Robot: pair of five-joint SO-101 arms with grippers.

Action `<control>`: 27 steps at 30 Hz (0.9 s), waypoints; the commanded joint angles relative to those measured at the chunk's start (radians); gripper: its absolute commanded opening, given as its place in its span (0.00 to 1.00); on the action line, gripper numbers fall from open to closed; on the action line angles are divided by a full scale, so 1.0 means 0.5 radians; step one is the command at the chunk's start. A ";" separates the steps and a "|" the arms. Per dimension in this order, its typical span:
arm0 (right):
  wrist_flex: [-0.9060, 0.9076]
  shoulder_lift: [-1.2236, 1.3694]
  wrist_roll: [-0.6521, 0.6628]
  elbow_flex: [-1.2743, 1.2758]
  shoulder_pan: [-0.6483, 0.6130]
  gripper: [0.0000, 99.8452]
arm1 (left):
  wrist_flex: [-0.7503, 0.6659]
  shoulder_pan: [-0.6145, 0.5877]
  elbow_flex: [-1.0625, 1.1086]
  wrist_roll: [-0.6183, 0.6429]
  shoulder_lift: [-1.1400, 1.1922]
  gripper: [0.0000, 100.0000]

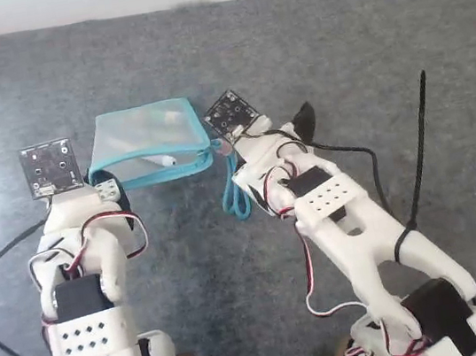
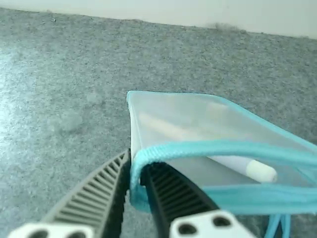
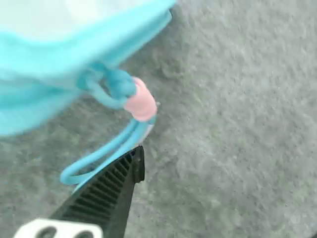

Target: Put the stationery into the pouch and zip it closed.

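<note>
High view: pouch (image 1: pixel 151 144) is held above the grey table (image 1: pixel 363 52), about 10 o'clock from centre. A white pen (image 1: pixel 158 160) is inside it. The left gripper (image 1: pixel 101 186) sits at the pouch's 8 o'clock corner and the right gripper (image 1: pixel 226 164) at its 4 o'clock corner. A cord loop (image 1: pixel 236 200) trails from that corner toward 6 o'clock.

Left wrist view: jaws almost closed, pinching the pouch's teal corner edge between them. The pen lies inside, just beyond the grip.

Right wrist view: the cord loop, with a pink bead (image 3: pixel 141 105), hangs off the pouch corner and runs down beside the gripper's tip. This gripper is fully open.
</note>
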 commanded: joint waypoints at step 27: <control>-0.554 0.532 -0.160 -0.387 -0.066 0.54 | -0.021 0.126 -0.066 0.031 -0.037 0.01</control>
